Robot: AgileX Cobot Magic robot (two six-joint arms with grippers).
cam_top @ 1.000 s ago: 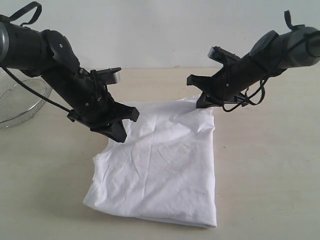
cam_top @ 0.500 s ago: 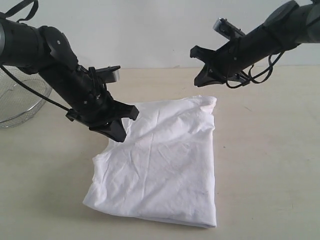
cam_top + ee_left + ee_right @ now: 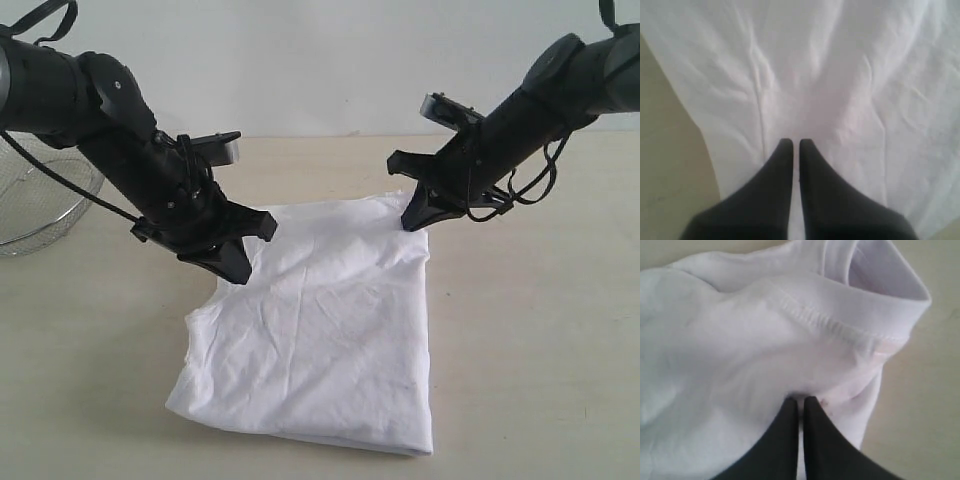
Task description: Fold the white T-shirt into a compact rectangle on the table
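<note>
We view the table [image 3: 540,330] obliquely from above, facing the wall [image 3: 320,60]. Both wrist cameras sit close over the white T-shirt [image 3: 320,330], which all views share.

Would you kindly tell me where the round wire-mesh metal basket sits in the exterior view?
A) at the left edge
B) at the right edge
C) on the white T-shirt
A: the round wire-mesh metal basket rests on the pale beige wood-grain table at the left edge, clear of the folded white T-shirt.

Plain pale wall [image 3: 320,60] behind, meeting the far edge of a beige wood-grain table [image 3: 540,330]; soft, even light, faint shadows; wire basket [image 3: 30,215] at left edge
</note>
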